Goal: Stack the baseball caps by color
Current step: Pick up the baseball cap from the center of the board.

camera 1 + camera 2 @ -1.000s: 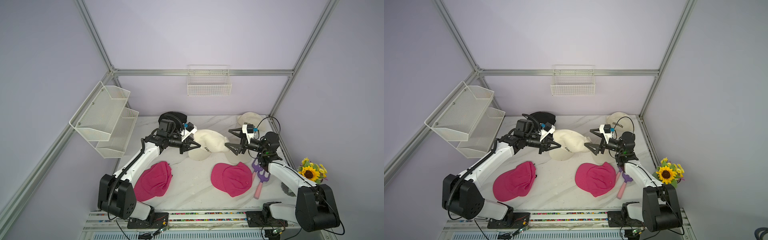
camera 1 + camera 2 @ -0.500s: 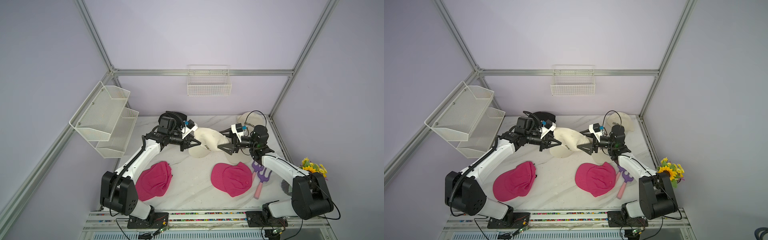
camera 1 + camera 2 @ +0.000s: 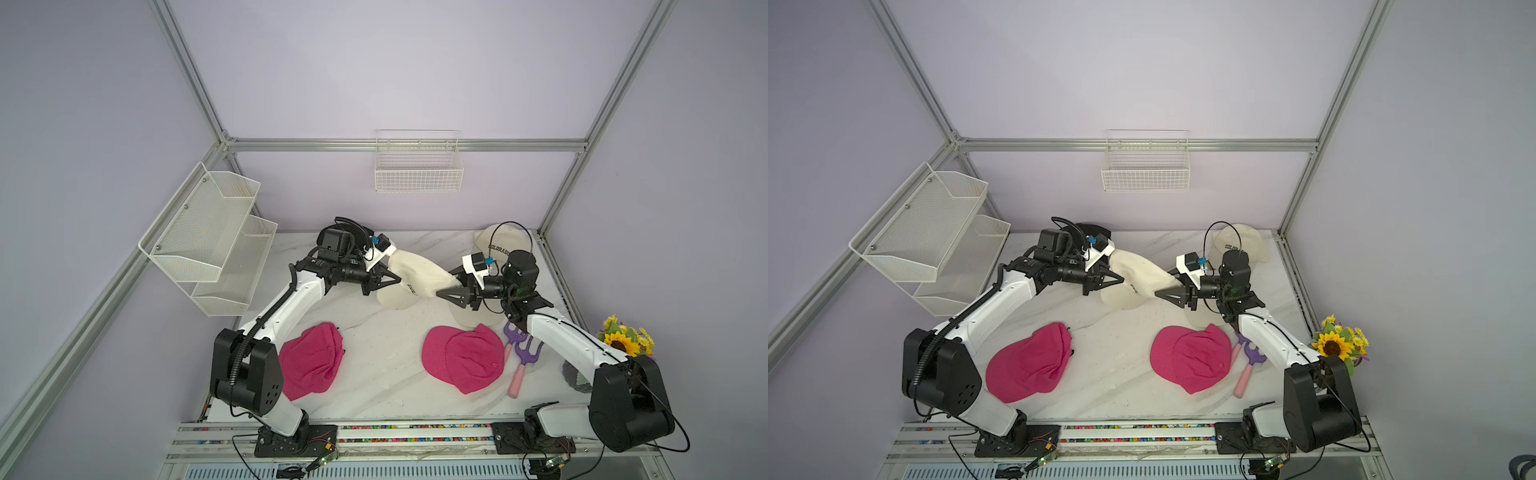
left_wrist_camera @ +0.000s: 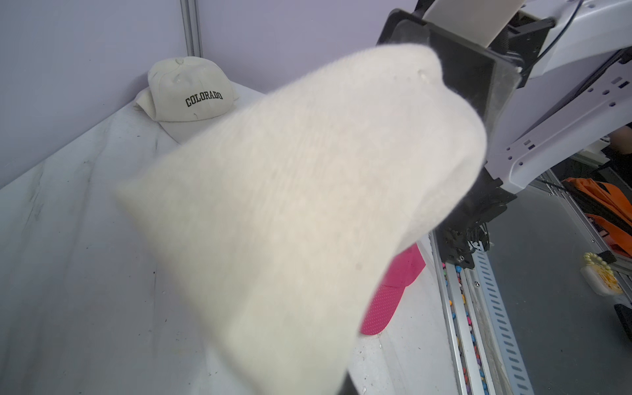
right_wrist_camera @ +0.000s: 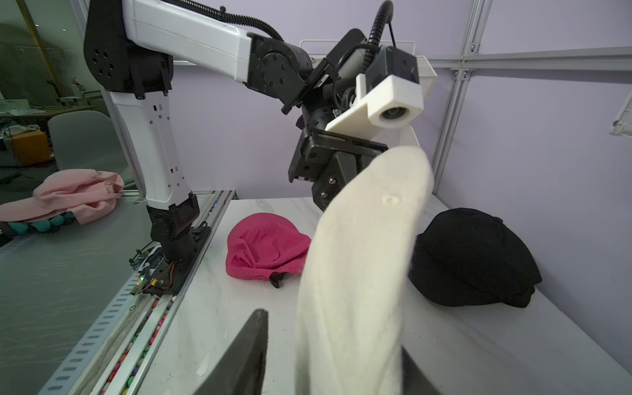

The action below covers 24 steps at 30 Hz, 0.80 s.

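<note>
Two white robot arms meet over a white marble worktop (image 3: 374,332) inside a lilac-walled booth. A cream cap (image 3: 419,272) hangs stretched in the air between them, above the far middle of the worktop.

The left pincer (image 3: 394,274) is clamped tight on the cap's left end, where the brim droops. The right pincer (image 3: 446,284) straddles the cap's right end with its jaws partly parted. The right wrist view shows a sliver of space between one finger (image 5: 251,345) and the fabric.

A second cream cap lettered "COLORADO" (image 3: 494,245) sits in the far right corner. Another cream shape (image 3: 473,318) lies under the right arm, partly hidden.

A pile of black caps (image 5: 472,260) rests in the far left corner (how many I cannot tell). Two hot pink caps lie toward the near edge, one on the left (image 3: 311,361) and one on the right (image 3: 461,361), well apart.

Purple toy garden forks (image 3: 525,349) lie just beside the right pink cap.

Containers: a wire basket (image 3: 417,166) hangs on the far wall, and a two-tier mesh shelf (image 3: 208,232) hangs on the left wall. A dark pot (image 3: 575,376) at the near right holds sunflowers (image 3: 623,338). Every cap in view is on the worktop or between the pincers.
</note>
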Available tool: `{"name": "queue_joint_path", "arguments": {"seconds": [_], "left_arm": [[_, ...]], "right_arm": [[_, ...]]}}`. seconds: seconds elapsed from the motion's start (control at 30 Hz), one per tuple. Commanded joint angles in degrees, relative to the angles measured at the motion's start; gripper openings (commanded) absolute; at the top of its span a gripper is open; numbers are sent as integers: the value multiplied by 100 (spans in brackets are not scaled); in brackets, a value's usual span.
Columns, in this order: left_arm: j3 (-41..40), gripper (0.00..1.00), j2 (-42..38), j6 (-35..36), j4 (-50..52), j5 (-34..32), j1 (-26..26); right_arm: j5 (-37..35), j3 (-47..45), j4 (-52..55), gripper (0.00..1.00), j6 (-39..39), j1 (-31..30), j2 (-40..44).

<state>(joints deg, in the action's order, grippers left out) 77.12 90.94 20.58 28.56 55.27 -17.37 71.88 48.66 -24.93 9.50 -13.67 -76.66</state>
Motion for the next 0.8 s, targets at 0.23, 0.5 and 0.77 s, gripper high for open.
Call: {"name": "queue_joint_path", "arguments": {"seconds": [0.23,0.5,0.77], "left_arm": [[224,0,219,-189,-303,-585,49],[178,0,628,-456,-227,-1631,252],[-2,4,583,-1322,-705,-925,260]], "right_arm": [[-380,-68,61,0,56,-27,537],[-433,-28,-32,0,-178,257,1369],[-1913,585,278,0,-907,-22,263]]}}
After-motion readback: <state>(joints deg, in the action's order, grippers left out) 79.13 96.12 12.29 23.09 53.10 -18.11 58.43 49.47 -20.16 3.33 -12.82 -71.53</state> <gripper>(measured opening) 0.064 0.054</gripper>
